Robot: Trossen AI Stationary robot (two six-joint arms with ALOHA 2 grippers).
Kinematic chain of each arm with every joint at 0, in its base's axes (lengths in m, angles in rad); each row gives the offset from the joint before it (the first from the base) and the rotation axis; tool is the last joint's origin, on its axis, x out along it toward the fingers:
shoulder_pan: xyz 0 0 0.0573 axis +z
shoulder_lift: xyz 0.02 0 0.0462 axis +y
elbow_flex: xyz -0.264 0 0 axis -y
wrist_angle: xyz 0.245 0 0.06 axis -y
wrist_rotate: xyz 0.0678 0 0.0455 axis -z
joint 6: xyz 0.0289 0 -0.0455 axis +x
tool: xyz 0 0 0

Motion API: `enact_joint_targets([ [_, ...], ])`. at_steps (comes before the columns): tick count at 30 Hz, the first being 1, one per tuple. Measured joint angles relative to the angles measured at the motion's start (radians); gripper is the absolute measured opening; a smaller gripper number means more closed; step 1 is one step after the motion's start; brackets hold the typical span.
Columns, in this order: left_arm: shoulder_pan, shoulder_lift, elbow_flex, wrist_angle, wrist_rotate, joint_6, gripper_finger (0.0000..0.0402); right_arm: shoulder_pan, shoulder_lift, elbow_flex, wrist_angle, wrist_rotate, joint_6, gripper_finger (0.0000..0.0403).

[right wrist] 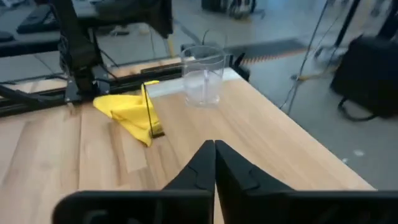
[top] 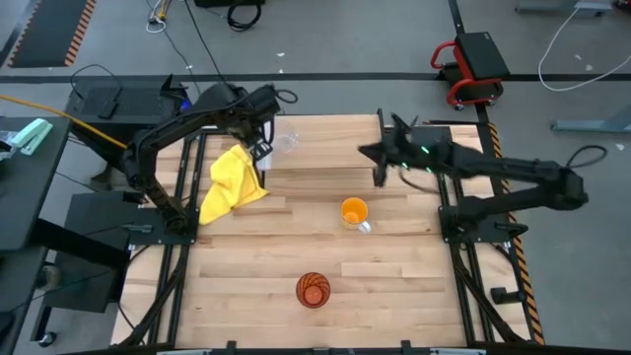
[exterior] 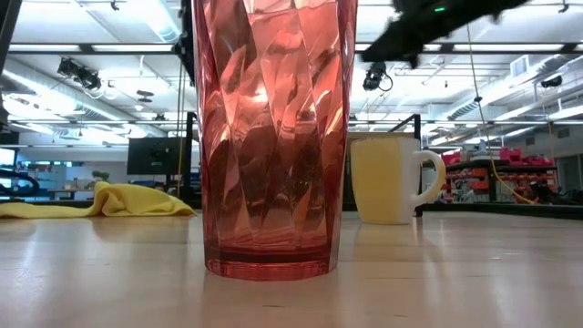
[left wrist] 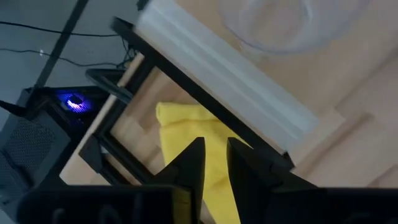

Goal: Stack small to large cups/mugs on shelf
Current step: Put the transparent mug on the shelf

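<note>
Tumbler [exterior: 271, 137] stood nearest the bench's front edge, orange mug [top: 354, 213] mid-bench. Clear glass [right wrist: 203, 75] sat on the shelf [right wrist: 267, 140] at its pale-strip end (yellow cloth [top: 233, 183] just beside). Left gripper [left wrist: 214, 162] hovered there, fingers slightly apart, empty. Right gripper [right wrist: 214, 163] was closed, empty, over the shelf.

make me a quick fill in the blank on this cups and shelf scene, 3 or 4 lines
1. The clear glass stands on the ____.
2. The cloth lying beside the shelf is ____ in colour.
3. The orange mug has a ____ handle.
4. The tall tumbler stands on the ____, nearer the front edge than the mug.

Missing words: shelf; yellow; white; table
</note>
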Motion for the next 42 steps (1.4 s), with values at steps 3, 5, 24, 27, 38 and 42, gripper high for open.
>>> enact_joint_targets([
  [3, -0.025, 0.000, -0.043, 0.007, 0.000, 0.003, 0.0068, -0.082, 0.148, 0.129, -0.022, -0.143, 0.002, 0.0008],
  [5, -0.036, 0.000, -0.070, 0.016, 0.001, 0.003, 0.0066, -0.123, 0.236, 0.207, -0.022, -0.232, 0.008, 0.0008],
  [24, -0.034, -0.020, -0.127, 0.245, 0.012, 0.064, 0.0050, -0.203, 0.716, 0.626, -0.126, -0.344, -0.014, 0.0001],
  [27, -0.034, -0.020, -0.127, 0.296, 0.057, 0.067, 0.0051, -0.205, 0.727, 0.631, -0.128, -0.344, -0.011, 0.0001],
  [38, -0.032, -0.017, -0.127, 0.325, 0.084, 0.078, 0.0052, -0.188, 0.762, 0.631, -0.077, -0.363, 0.000, 0.0000],
  [42, -0.032, -0.017, -0.127, 0.330, 0.084, 0.069, 0.0052, -0.183, 0.774, 0.631, -0.061, -0.374, 0.000, 0.0000],
])
